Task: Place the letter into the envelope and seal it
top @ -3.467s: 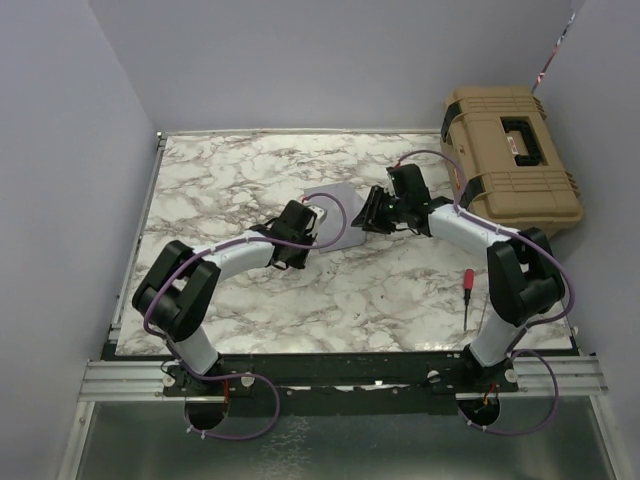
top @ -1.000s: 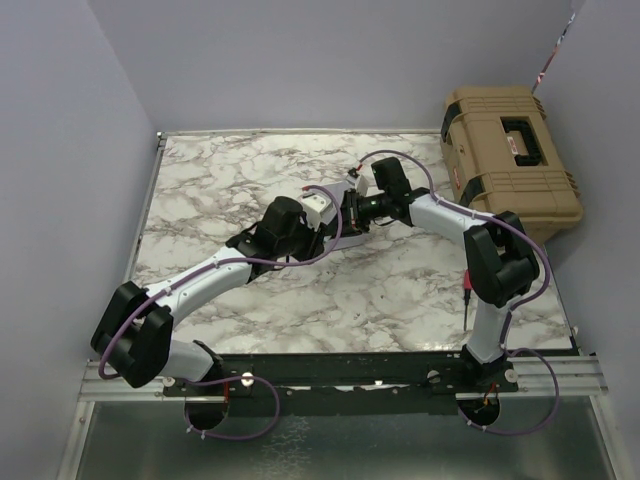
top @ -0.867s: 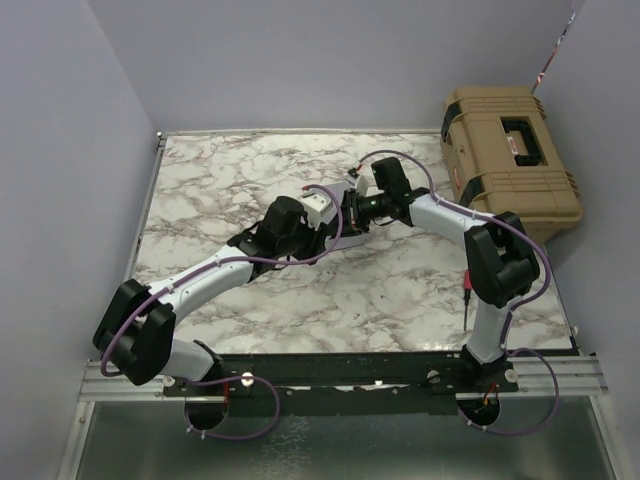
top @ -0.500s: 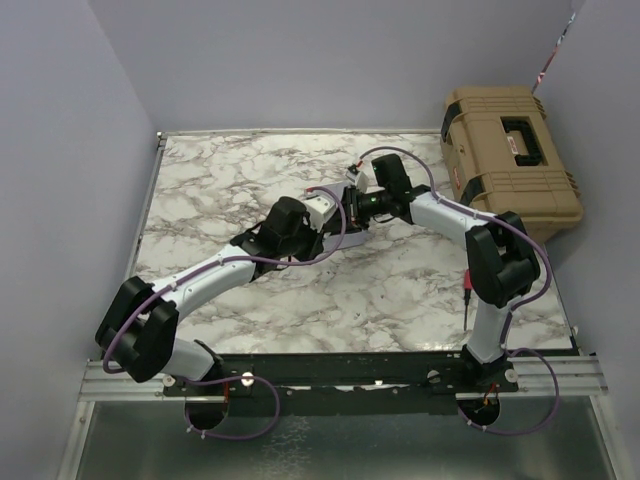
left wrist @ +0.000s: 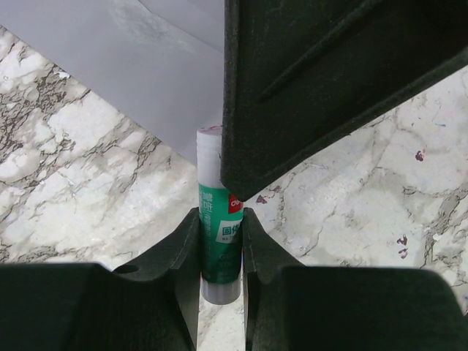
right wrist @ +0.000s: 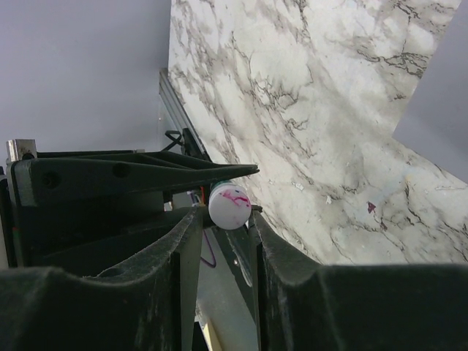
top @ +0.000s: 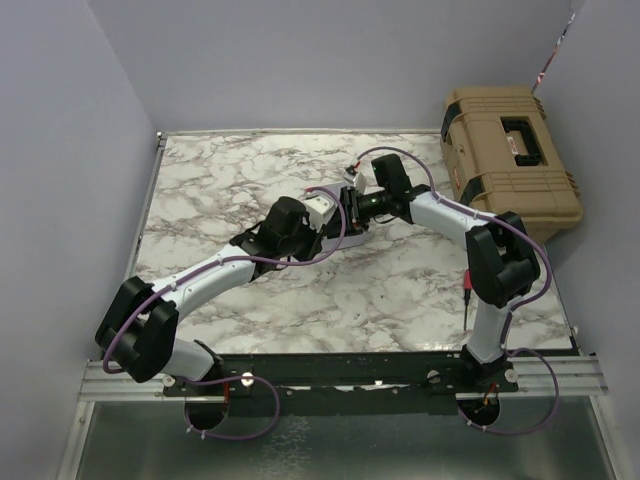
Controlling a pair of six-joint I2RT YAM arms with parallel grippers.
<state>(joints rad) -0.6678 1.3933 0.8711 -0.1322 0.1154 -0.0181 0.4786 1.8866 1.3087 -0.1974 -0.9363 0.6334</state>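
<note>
Surface (top: pixel 220 190): marble-patterned, both arms reaching to its middle.
Toolbox (top: pixel 510 160): tan, at the far right.
Envelope (left wrist: pixel 131 66): grey-lavender, flat on the surface, just beyond the left end effector's fingertips; the glue stick's far end sits over its edge.
Left end effector (left wrist: pixel 220 241): pinching a green-labelled glue stick (left wrist: pixel 212 168) by its body.
Right end effector (right wrist: pixel 225 213): facing the left one, jaws flanking the stick's white, pink-smeared tip; cannot tell whether they press it.
</note>
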